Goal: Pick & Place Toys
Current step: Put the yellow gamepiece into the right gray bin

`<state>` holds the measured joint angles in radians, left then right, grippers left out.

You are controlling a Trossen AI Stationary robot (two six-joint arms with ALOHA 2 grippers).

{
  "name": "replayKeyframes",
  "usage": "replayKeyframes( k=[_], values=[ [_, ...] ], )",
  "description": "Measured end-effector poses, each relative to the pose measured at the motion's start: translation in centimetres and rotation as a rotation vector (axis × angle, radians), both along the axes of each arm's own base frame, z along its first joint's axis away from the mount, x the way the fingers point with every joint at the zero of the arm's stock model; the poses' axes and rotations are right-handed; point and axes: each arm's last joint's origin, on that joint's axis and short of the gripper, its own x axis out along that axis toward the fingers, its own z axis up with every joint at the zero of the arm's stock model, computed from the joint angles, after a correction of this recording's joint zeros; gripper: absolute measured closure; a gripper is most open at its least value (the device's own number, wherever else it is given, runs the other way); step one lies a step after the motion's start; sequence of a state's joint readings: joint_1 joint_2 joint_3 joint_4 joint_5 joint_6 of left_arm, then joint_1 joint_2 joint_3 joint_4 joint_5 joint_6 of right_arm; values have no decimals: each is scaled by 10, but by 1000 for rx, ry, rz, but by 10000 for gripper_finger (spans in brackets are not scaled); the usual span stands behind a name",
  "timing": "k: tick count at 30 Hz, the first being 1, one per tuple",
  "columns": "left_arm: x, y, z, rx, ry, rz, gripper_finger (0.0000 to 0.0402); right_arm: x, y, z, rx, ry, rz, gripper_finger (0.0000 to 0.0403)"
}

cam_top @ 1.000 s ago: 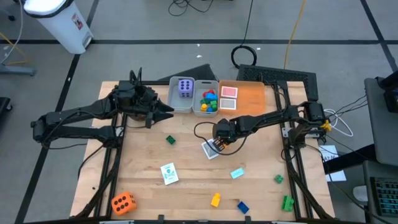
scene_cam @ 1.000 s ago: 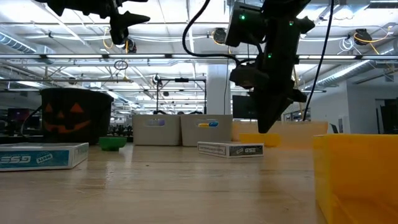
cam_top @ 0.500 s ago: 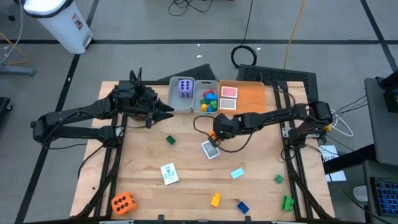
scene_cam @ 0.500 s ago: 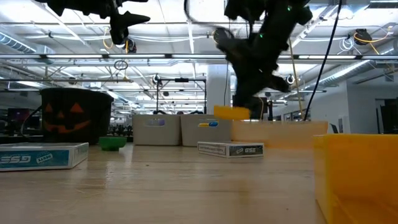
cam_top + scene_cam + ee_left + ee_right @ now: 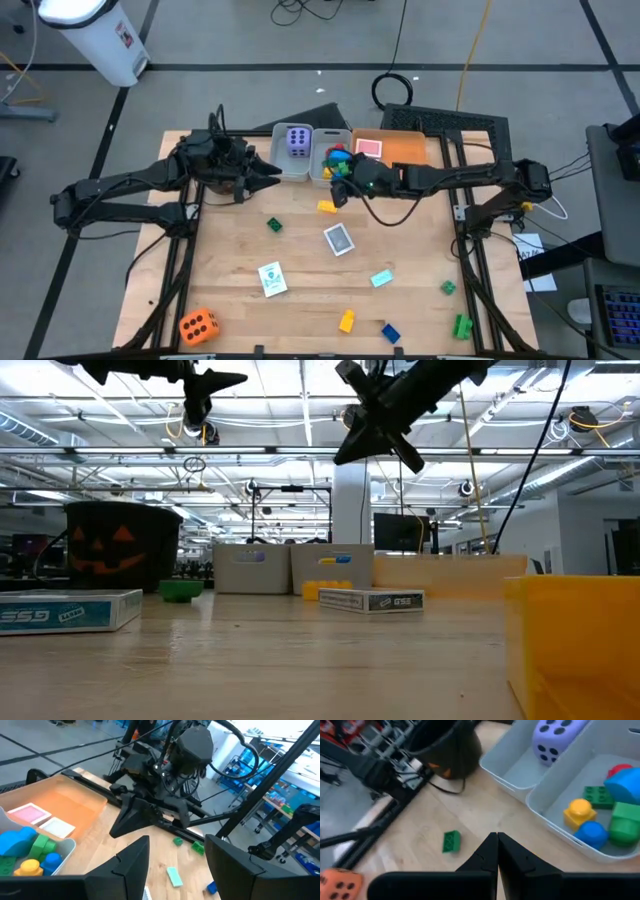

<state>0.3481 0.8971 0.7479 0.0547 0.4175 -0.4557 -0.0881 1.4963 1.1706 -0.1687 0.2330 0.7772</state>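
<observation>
Card boxes point(image 5: 372, 600) read something like "GSSG".

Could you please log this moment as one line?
right gripper: shut, empty, beside bins | small yellow plastic brick: on table | left gripper: waiting, fingers apart

The wooden table point(image 5: 300, 300) stands on a grey floor point(image 5: 200, 40) crossed by dark lines, with a white bin point(image 5: 95, 35) at ten o'clock and a coiled black cable point(image 5: 397, 88) at one o'clock. Level across the table, an open hall shows white ceiling beams point(image 5: 280, 452), strip lights and a black pumpkin-face bucket point(image 5: 120, 545).
</observation>
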Motion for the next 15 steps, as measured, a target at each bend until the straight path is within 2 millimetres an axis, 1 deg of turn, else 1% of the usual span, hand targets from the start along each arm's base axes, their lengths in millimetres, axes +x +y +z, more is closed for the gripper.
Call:
replayKeyframes(
  k=[3, 5, 8, 11, 15],
  values=[
    [0, 0, 0, -1, 3, 0, 206, 1, 0, 0, 6, -9, 15, 403],
    [0, 0, 0, 0, 0, 1, 206, 4, 1, 1, 3, -27, 71, 401],
    [0, 0, 0, 2, 1, 1, 206, 6, 2, 2, -21, -42, 147, 384],
    [0, 1, 0, 5, 0, 5, 206, 7, 2, 4, -79, -47, 208, 342],
    [-1, 3, 0, 1, 1, 15, 206, 7, -1, 1, -140, -8, 252, 263]
  ],
)
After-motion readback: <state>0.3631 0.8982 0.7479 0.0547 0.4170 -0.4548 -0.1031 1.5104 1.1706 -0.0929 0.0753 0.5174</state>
